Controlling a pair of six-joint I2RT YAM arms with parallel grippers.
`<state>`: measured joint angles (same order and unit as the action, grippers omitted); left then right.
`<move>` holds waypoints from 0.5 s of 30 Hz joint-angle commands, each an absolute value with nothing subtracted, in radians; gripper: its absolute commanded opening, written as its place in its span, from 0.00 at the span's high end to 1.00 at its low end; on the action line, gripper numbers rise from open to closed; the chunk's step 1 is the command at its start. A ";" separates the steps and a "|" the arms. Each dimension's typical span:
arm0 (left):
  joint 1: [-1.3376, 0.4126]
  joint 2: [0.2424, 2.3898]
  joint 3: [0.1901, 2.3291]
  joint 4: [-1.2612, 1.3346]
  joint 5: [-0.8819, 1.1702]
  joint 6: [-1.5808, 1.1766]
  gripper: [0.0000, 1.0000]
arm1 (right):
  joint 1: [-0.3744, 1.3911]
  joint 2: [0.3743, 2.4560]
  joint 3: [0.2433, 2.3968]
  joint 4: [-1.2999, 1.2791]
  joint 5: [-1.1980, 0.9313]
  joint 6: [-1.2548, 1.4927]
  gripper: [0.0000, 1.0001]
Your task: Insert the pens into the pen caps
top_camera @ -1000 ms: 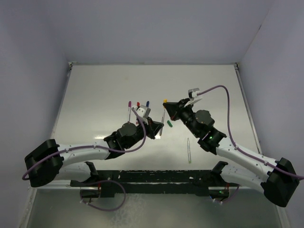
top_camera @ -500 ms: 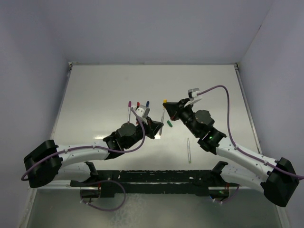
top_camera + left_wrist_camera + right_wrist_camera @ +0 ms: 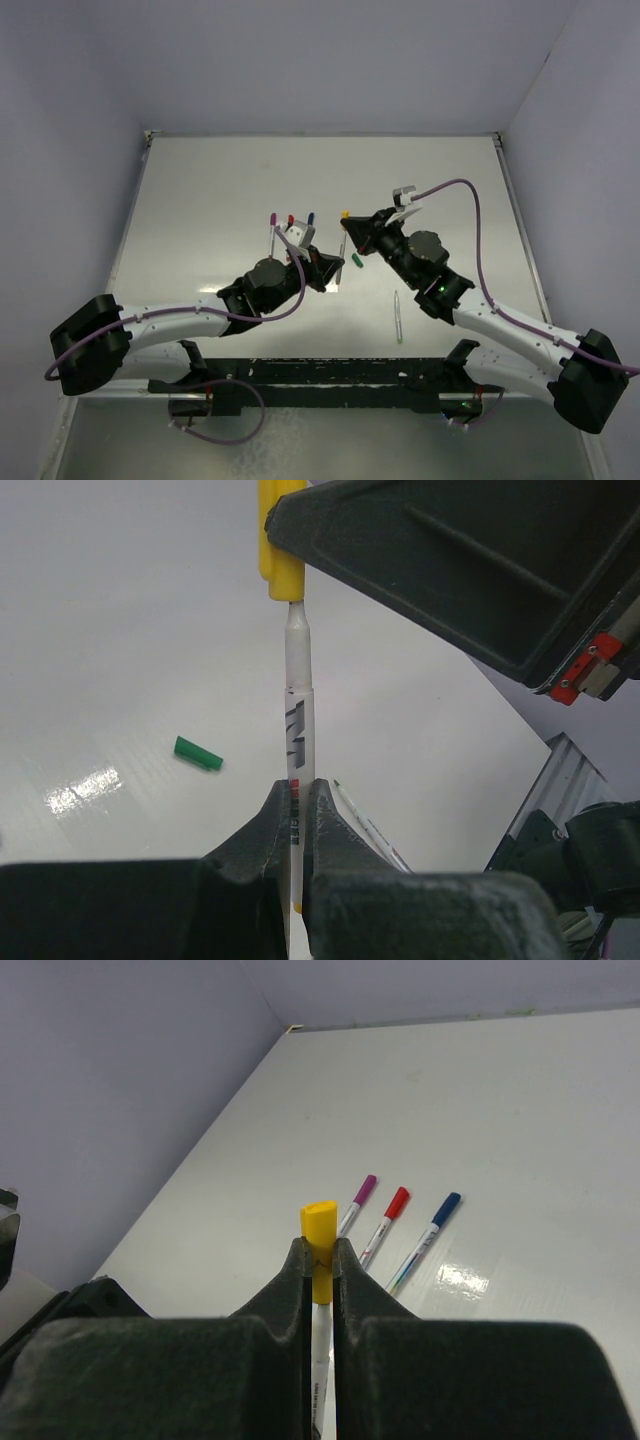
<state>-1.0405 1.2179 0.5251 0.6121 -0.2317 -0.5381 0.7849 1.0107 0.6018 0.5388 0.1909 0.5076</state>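
While the left gripper (image 3: 297, 798) is clamped on the lower barrel of a white pen (image 3: 298, 715) held above the table (image 3: 220, 180), the pen's narrow upper end meets the mouth of the yellow cap (image 3: 320, 1222), which the right gripper (image 3: 319, 1255) pinches tight, its black body crowding the space over the pen. A green cap (image 3: 198, 753) lies loose near the pair, a bare pen (image 3: 397, 315) lies nearer the arm bases, and farther off a purple-capped pen (image 3: 358, 1198), a red-capped pen (image 3: 390, 1212) and a blue-capped pen (image 3: 432, 1226) lie side by side
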 commanded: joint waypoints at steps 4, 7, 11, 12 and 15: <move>-1.034 1.185 0.515 0.674 -0.251 -0.537 1.00 | 0.789 1.005 0.599 0.601 0.186 0.517 1.00; -1.033 1.179 0.512 0.673 -0.261 -0.537 1.00 | 0.788 1.003 0.596 0.599 0.183 0.521 1.00; -1.031 1.183 0.515 0.684 -0.264 -0.534 1.00 | 0.788 1.008 0.593 0.600 0.172 0.531 1.00; -1.031 1.187 0.517 0.687 -0.262 -0.534 1.00 | 0.788 1.011 0.592 0.600 0.170 0.532 1.00; -1.027 1.195 0.525 0.702 -0.258 -0.533 1.00 | 0.788 1.022 0.587 0.599 0.157 0.541 1.00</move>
<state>-1.0344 1.2068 0.5194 0.6220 -0.2497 -0.5381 0.7849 1.0142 0.5961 0.5449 0.1806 0.5247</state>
